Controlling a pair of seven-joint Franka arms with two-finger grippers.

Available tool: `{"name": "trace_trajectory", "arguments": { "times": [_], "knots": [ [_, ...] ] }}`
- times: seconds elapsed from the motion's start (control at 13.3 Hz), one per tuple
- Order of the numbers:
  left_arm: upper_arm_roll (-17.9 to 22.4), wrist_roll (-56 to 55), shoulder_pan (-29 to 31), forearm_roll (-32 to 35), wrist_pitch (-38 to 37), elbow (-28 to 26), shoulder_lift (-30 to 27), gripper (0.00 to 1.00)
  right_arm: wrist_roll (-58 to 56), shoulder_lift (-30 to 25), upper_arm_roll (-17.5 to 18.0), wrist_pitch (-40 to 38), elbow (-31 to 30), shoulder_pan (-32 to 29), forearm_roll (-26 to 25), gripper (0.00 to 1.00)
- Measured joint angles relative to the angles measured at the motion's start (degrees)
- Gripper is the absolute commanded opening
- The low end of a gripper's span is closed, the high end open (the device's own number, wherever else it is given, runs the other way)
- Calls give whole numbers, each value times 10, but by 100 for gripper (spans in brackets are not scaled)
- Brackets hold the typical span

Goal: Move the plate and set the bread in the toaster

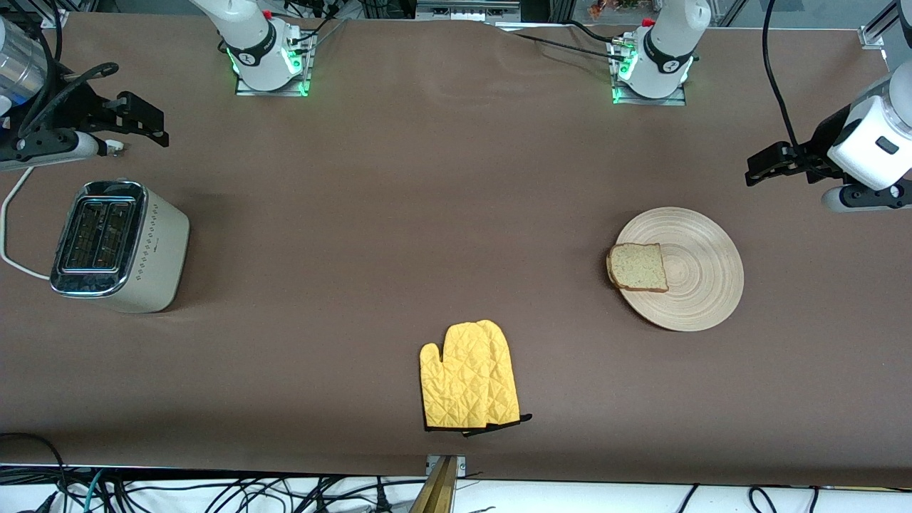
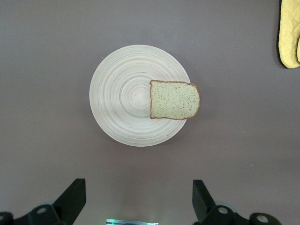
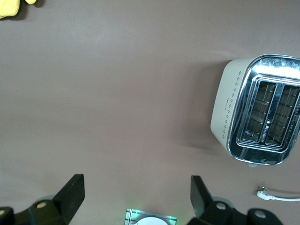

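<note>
My left gripper (image 2: 138, 199) hangs above bare table beside the plate (image 1: 702, 285), jaws wide, holding nothing. The bread (image 1: 638, 267) lies at the plate's 9 o'clock in the front view, overhanging its rim. My right gripper (image 3: 136, 197) waits spread wide over the table near the toaster (image 1: 121, 246). Side lettering on the toaster is unreadable. Oven mitt (image 1: 468, 377) lies nearer the front camera.

From my remote station I assess this as a robotics lab, not a kitchen: two arm bases (image 1: 267, 60) bolted to a long table (image 1: 442, 178) under a brown cloth, aluminium framing along its edge, loose cables (image 1: 214, 491) trailing below, household props merely staged on top.
</note>
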Motion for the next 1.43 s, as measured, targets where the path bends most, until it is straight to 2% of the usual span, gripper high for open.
{"name": "trace_trajectory", "arguments": {
  "times": [0.22, 0.6, 1.43],
  "knots": [
    [-3, 0, 0, 0, 3, -5, -3, 100, 0, 0, 0, 2, 0, 0, 0, 100],
    [-20, 1, 0, 0, 31, -49, -33, 100, 0, 0, 1, 4, 1, 0, 5, 100],
    [-17, 0, 20, 0, 32, -53, -30, 100, 0, 2, 3, 6, -1, 1, 5, 100]
  ]
}}
